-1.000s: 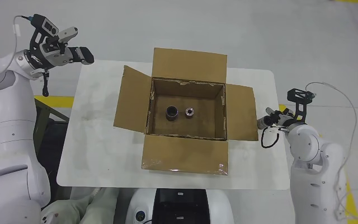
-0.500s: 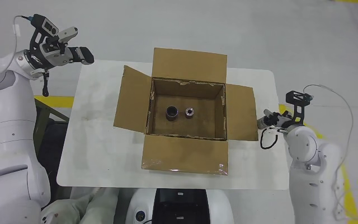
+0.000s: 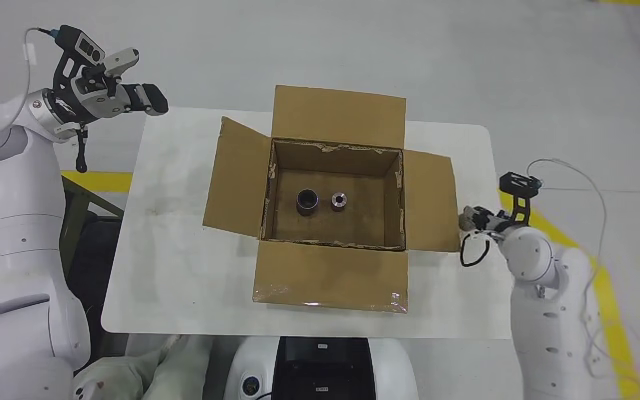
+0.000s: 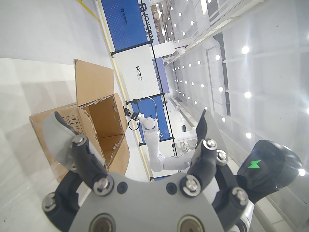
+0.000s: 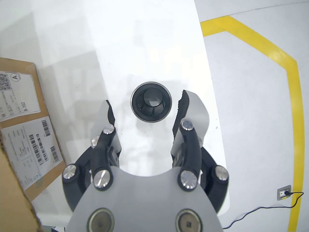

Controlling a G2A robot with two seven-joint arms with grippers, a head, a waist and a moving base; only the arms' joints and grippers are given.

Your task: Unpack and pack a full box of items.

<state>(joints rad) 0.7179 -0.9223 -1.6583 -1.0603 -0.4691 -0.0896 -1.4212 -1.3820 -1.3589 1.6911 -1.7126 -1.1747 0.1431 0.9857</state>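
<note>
The right hand [image 5: 146, 101] hangs low with its fingers apart, one on each side of a black knob [image 5: 151, 105]. A gap shows on both sides, so nothing is gripped. The knob sits flat on the tabletop [image 5: 149, 37], just past the right flap [image 3: 432, 200] of the box [image 3: 335, 200]. That looks to me like the laying-out spot: a short carry from the box, yet clear of the flap, so the hand can come down without catching cardboard.

All four flaps are folded outward, which leaves the box mouth wide for a straight reach in. On the box floor, near its middle, lie a dark cylinder [image 3: 307, 203] and a smaller ring [image 3: 339, 200], side by side but not touching. From up here they are small, so I would not swear to what they are. With those two already back in, I'd judge the packing only partly done.

The left hand [image 3: 140, 97] is also spread wide and empty. It is held up beyond the tabletop's far left corner, well apart from the box, probably parked there to keep the box clear for the other arm.
</note>
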